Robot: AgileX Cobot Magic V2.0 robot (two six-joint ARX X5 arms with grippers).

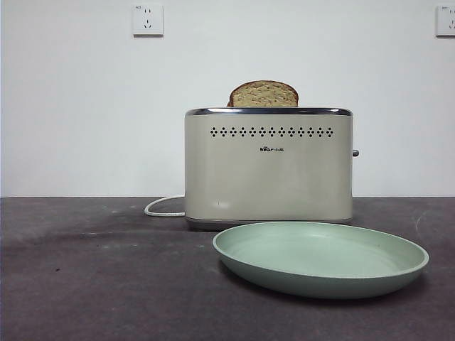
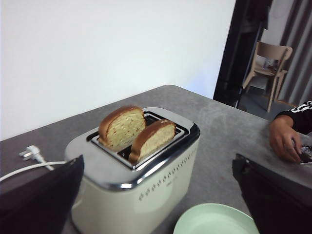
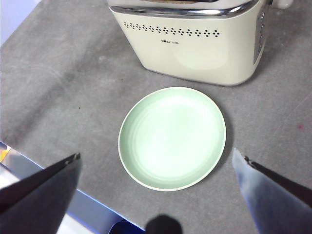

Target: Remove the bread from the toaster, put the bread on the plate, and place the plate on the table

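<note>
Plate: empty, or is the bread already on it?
Empty. The plate shows bare green inside; the bread stands in the toaster slot.

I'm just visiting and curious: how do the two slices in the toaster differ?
The bread is broader and sits in the far slot of the toaster; the narrower slice sits in the near slot, lower and rounder-topped. Both have pale crumb, brown crust, and lean the same way.
</note>
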